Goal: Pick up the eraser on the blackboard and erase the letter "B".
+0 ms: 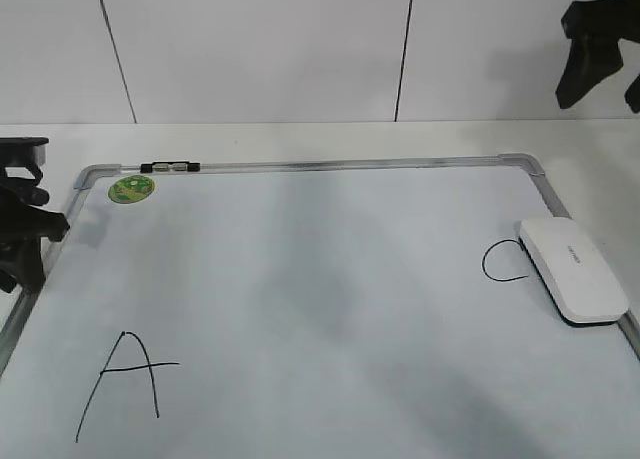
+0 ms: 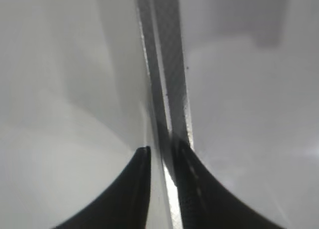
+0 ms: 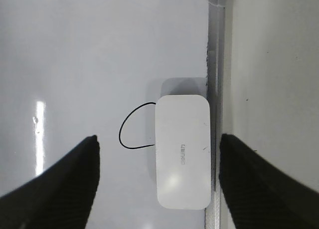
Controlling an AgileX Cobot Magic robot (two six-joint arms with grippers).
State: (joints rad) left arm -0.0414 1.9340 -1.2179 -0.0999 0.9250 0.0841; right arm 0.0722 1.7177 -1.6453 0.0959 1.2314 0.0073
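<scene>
Right gripper (image 3: 157, 181) spread above eraser (image 3: 182, 150) | eraser directly below, ungrasped | no "B" visible on blackboard (image 1: 300, 279)

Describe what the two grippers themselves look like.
Both are matte black. The right gripper shows two broad, wedge-like fingers with a rough, grainy surface; from outside it is an angular black silhouette. The left gripper has dark curved fingers tapering to points. No cables or markings show.

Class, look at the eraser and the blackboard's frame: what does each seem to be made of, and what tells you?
The eraser: probably smooth white plastic, with a soft sheen and rounded moulded corners. The blackboard frame: apparently grey metal, given bright glints along its rail; the writing surface looks glossy white.
</scene>
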